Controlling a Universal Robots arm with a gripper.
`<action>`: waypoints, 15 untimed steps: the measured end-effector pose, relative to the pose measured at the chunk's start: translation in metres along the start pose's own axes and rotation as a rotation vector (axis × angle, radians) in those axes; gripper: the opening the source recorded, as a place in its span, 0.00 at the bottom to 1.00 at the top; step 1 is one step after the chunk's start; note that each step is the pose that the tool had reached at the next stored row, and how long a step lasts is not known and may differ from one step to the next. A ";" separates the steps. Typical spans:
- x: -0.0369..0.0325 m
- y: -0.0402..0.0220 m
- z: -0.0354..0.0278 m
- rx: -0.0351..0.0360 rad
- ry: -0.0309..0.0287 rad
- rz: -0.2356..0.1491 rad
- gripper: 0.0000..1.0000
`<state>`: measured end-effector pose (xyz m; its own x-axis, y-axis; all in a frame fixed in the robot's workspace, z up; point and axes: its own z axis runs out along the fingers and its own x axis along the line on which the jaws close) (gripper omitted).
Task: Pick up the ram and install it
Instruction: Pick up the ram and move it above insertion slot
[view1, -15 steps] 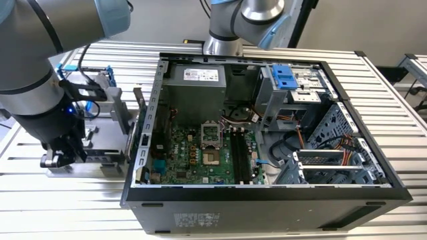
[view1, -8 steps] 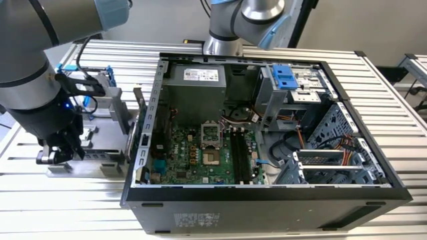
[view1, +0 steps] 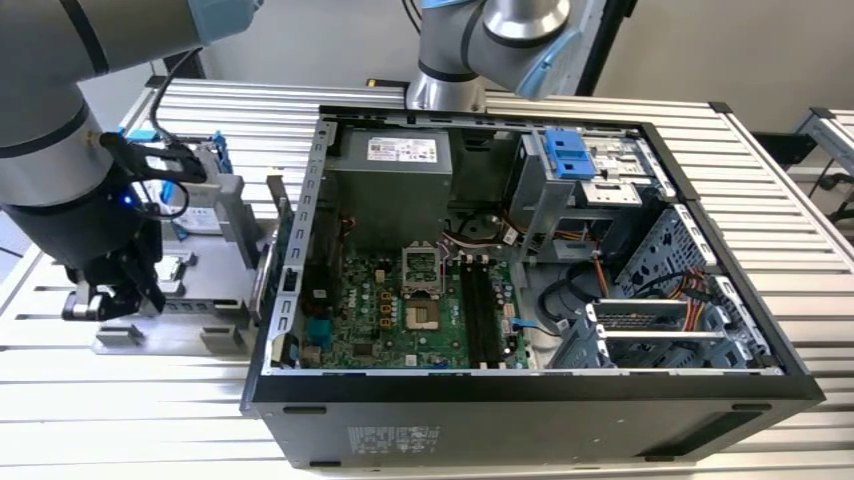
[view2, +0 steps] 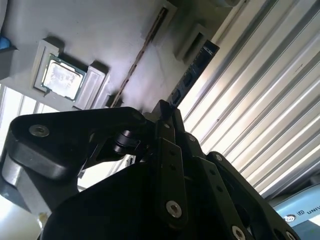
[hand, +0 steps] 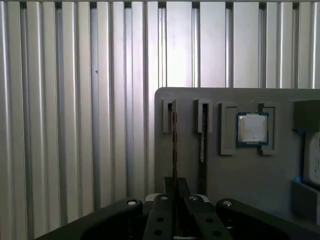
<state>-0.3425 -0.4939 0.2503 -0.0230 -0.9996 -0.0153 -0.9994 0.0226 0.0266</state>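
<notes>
Exterior view, lower left: table (view1: 134, 420) of ribbed bare aluminium, bright sheen; lower centre: case (view1: 534, 425) of matt black painted metal. First wrist view: tray (hand: 240, 170) of smooth matt grey plastic; processor (hand: 251, 128) with satin silver metal lid; gripper (hand: 175, 185) matt black, bright screw heads.

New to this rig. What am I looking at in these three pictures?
A robot arm works beside an open computer case on a ribbed metal table. The exterior view looks on from off the arm. Both wrist views ride on the arm and look past its gripper. On the exterior view's left, a grey holder tray carries a processor chip and a second ram stick, on edge in its slot. The gripper is at the ram's end and holds it up out of its slot.
</notes>
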 end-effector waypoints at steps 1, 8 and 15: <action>0.0000 0.0001 -0.0022 0.0000 -0.0001 0.000 0.00; -0.0003 0.0004 -0.0166 0.0000 -0.0001 0.000 0.00; -0.0004 0.0009 -0.0302 0.0000 0.0000 0.000 0.00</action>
<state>-0.3427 -0.4940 0.2805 -0.0230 -0.9996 -0.0153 -0.9994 0.0226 0.0265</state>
